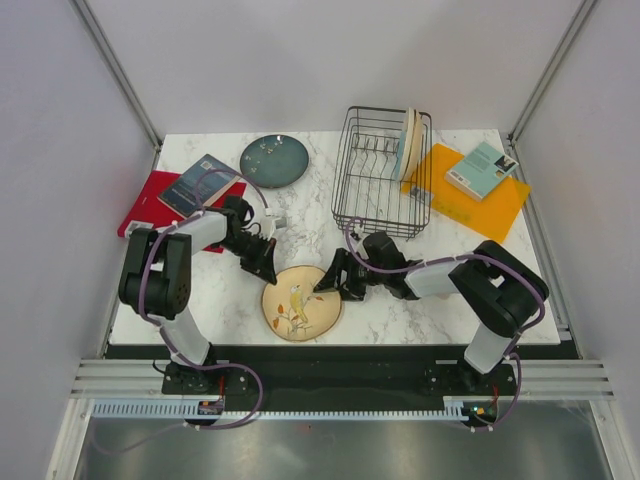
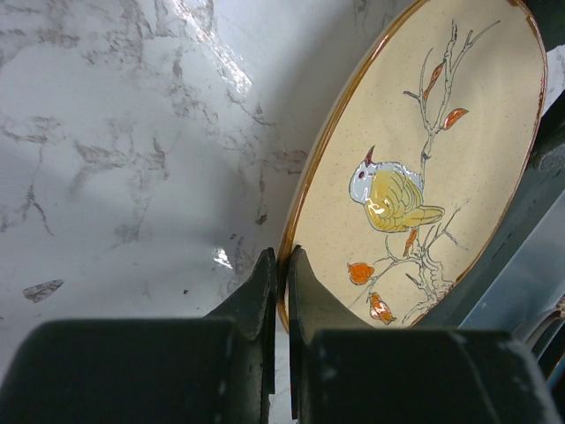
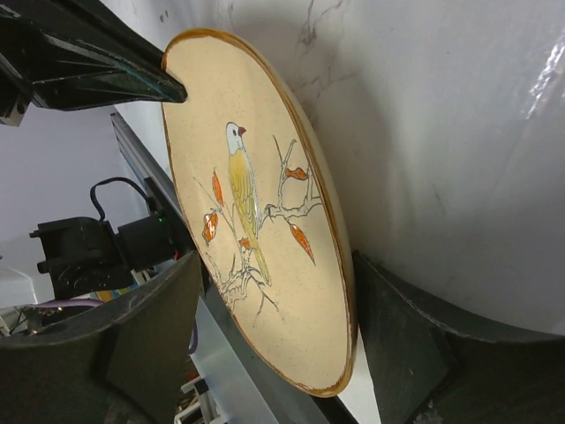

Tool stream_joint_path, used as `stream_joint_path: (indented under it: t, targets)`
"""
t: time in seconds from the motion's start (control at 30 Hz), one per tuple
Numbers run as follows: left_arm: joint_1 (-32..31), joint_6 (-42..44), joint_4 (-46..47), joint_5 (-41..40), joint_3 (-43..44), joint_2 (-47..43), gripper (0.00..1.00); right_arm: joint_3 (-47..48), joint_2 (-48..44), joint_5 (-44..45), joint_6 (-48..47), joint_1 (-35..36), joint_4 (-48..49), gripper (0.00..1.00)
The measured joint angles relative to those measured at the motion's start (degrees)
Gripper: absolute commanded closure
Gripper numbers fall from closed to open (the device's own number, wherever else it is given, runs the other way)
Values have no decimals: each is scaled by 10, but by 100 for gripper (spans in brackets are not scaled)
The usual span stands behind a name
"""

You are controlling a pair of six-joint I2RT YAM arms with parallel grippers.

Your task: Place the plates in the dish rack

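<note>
A cream plate with a bird and branch (image 1: 300,302) is at the table's near middle. My left gripper (image 1: 266,266) is shut on its upper-left rim; the left wrist view shows both fingertips (image 2: 283,274) pinching the brown edge of the plate (image 2: 424,159). My right gripper (image 1: 334,282) is open and straddles the plate's right rim. One finger (image 3: 397,327) sits under the plate (image 3: 265,221) and the other (image 3: 150,336) over its face. A dark teal plate (image 1: 274,160) lies flat at the back left. The black wire dish rack (image 1: 380,200) holds upright cream plates (image 1: 408,140).
An orange board (image 1: 500,205) with a pale teal book (image 1: 481,170) lies right of the rack. A red book (image 1: 145,205) and a dark book (image 1: 200,183) lie at the left edge, next to the left arm. White walls close in the table.
</note>
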Motion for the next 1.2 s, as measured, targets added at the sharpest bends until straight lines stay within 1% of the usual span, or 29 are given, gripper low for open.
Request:
stream_joint_path:
  t: [0.33, 0.37, 0.5, 0.63, 0.8, 0.83, 0.9, 0.93, 0.97, 1.0, 1.03, 1.07, 1.1, 1.13, 1.17, 1.2]
  targets:
    - [7, -4, -3, 22, 9, 19, 98, -3, 8, 0, 16, 8, 15, 27]
    - [9, -4, -3, 26, 10, 21, 98, -3, 10, -3, 19, 8, 18, 31]
    - [15, -4, -3, 44, 17, 34, 98, -3, 31, -24, 32, 10, 40, 35]
    - [20, -4, -3, 66, 25, 54, 98, 2, 51, -41, 41, 12, 58, 42]
    - [20, -4, 0, 85, 26, 65, 98, 3, 54, -38, 39, 14, 55, 46]
    - [20, -4, 0, 85, 26, 65, 98, 3, 54, -37, 39, 14, 54, 50]
    - [20, -4, 1, 85, 26, 65, 98, 3, 54, -34, 37, 14, 52, 53]
    - [20, -4, 1, 85, 26, 65, 98, 3, 54, -32, 35, 14, 48, 58]
    - [20, -4, 1, 85, 26, 65, 96, 4, 54, -31, 34, 14, 45, 62]
    - [20, -4, 1, 85, 26, 65, 89, 6, 54, -29, 28, 15, 39, 65]
    - [20, -4, 2, 84, 26, 65, 86, 8, 54, -26, 23, 15, 28, 78]
    - [20, -4, 2, 83, 26, 65, 84, 11, 54, -25, 19, 15, 21, 87]
    - [20, -4, 2, 82, 26, 65, 76, 15, 54, -25, 9, 15, 9, 99]
    - [20, -6, 0, 82, 27, 64, 73, 17, 54, -29, 1, 14, -2, 100]
    - [19, -11, 3, 79, 27, 64, 64, 21, 53, -34, -13, 14, -15, 100]
    - [18, -14, 7, 75, 27, 64, 58, 29, 50, -38, -23, 14, -32, 100]
